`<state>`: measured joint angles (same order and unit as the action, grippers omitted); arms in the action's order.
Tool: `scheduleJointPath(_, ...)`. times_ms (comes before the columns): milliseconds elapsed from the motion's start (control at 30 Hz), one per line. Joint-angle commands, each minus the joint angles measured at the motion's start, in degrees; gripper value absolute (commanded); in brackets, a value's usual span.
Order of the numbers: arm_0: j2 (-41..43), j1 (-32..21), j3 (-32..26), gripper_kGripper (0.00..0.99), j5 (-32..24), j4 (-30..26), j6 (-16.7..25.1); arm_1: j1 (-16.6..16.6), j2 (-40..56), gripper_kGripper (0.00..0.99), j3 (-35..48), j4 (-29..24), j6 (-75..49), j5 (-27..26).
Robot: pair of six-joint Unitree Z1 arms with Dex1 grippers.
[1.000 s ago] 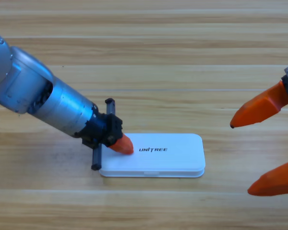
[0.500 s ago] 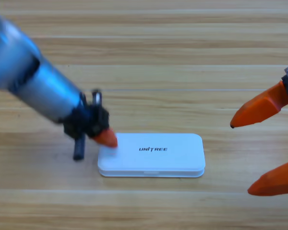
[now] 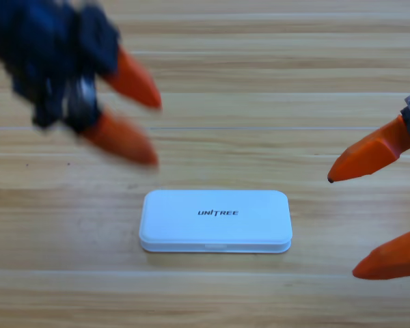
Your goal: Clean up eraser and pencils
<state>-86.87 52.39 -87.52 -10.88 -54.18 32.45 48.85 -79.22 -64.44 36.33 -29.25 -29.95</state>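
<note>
Orange tapered fingers (image 3: 130, 113); smooth rounded white case (image 3: 215, 221)

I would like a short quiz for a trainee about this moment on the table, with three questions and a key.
1. True or false: the white case lies with its lid shut.
2. Which gripper is nearer the case: A) left gripper B) right gripper?
3. Fill in: the eraser and the pencils are ____ in this view.

Key: 1 true. 2 A; it hangs to the upper left of the case, jaws apart, holding nothing, while the right gripper waits at the right edge, jaws apart. 3 not visible.
</note>
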Motion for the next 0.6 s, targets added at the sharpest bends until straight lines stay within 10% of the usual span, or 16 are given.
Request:
scheduleJointPath(33, -1.46, 11.86, 4.81, 0.990, -0.46, 1.00, -5.12, -0.69, -2.34, 0.945, 0.37, -0.03, 0.68, -0.72)
scheduleJointPath(600, -1.38, 12.74, 10.87, 0.990, -0.55, 9.00, -6.61, -0.78, -2.60, 0.945, 0.37, -0.03, 0.68, -0.63)
